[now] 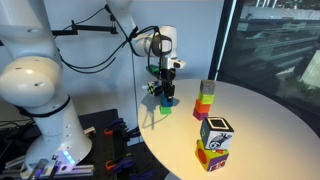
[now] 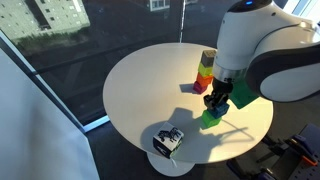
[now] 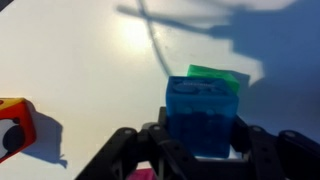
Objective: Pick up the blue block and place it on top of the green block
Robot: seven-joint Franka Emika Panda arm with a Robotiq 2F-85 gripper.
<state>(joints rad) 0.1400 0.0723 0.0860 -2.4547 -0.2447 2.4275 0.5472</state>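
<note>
In the wrist view my gripper (image 3: 200,150) is shut on the blue block (image 3: 203,115), with one finger on each side of it. The green block (image 3: 220,75) shows just behind the blue block's top edge, on the white table. In both exterior views the gripper (image 1: 166,93) (image 2: 219,100) hangs over the green block (image 1: 166,108) (image 2: 210,119), holding the blue block right above it. I cannot tell whether the two blocks touch.
A multicoloured block tower (image 1: 206,98) (image 2: 204,72) stands close beside the green block. Larger patterned cubes (image 1: 214,142) (image 2: 167,140) sit near the edge of the round table (image 1: 260,130) (image 2: 140,90). An orange patterned cube (image 3: 12,128) shows at the left of the wrist view.
</note>
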